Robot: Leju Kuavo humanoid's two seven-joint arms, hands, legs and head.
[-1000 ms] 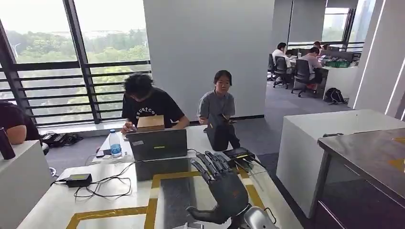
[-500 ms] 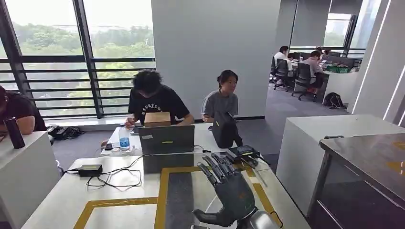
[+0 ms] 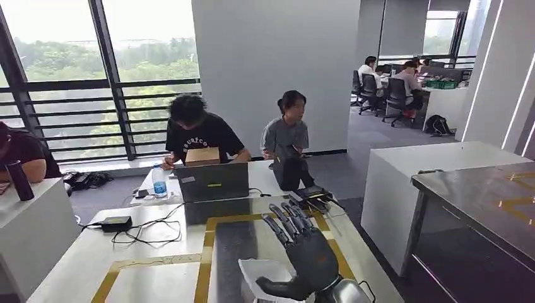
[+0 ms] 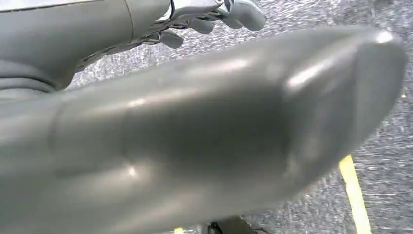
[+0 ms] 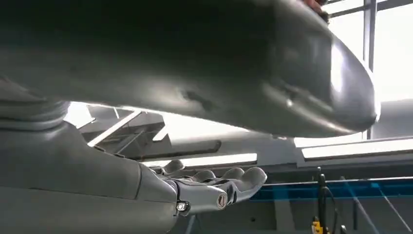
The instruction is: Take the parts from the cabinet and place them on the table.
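My right hand (image 3: 304, 252) is raised over the white table (image 3: 145, 271) with its fingers stretched and spread, back toward me, holding nothing. The right wrist view shows the same fingers (image 5: 214, 187) straight and empty. A flat white item (image 3: 260, 276) lies just under and left of that hand, inside the yellow tape outline (image 3: 207, 265); I cannot tell whether they touch. My left hand (image 4: 214, 19) hangs above grey carpet, fingers loosely apart with nothing in them.
On the table's far half are a laptop (image 3: 211, 183), a water bottle (image 3: 159, 185), a power brick with cables (image 3: 117, 223) and a black device (image 3: 313, 196). Two people sit behind it. A steel-topped bench (image 3: 479, 196) and a white counter (image 3: 435, 164) stand to the right.
The camera has shifted, so the whole scene slid in the picture. The white item under my right hand has come into view. The hand keeps the same spread pose.
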